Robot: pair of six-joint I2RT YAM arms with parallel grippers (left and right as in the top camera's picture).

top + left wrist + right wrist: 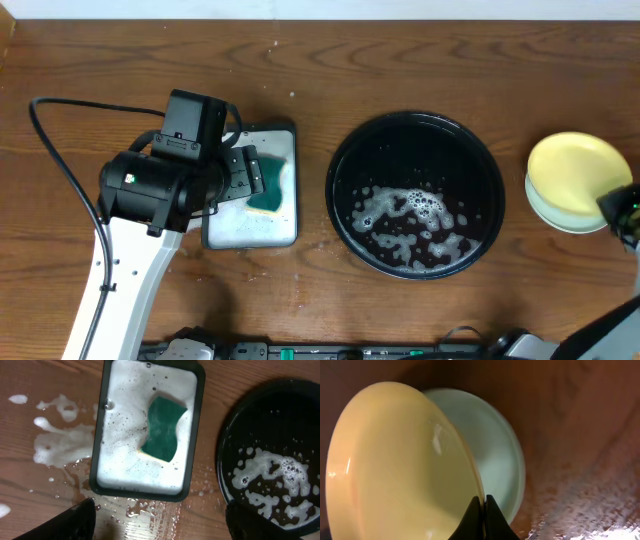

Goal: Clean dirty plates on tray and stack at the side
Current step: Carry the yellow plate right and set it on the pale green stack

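The black tray point(345, 150) sits at centre right and holds only soap foam; its rim also shows in the left wrist view point(222, 455). The yellow plate point(575, 170) lies tilted on the pale mint-green plates point(545, 212) at the far right of the table. My right gripper point(612, 200) is shut on the yellow plate's rim point(405, 460), with a mint plate point(497, 455) behind it. My left gripper point(160, 522) is open and empty, hovering above the white sponge dish point(145, 425) with the green sponge point(164, 427) in it.
The sponge dish point(255, 225) stands left of the tray, partly under my left arm. Foam and water are spilled on the wood left of the dish point(55, 442) and in front of it point(150, 510). A black cable point(60, 150) loops at the left.
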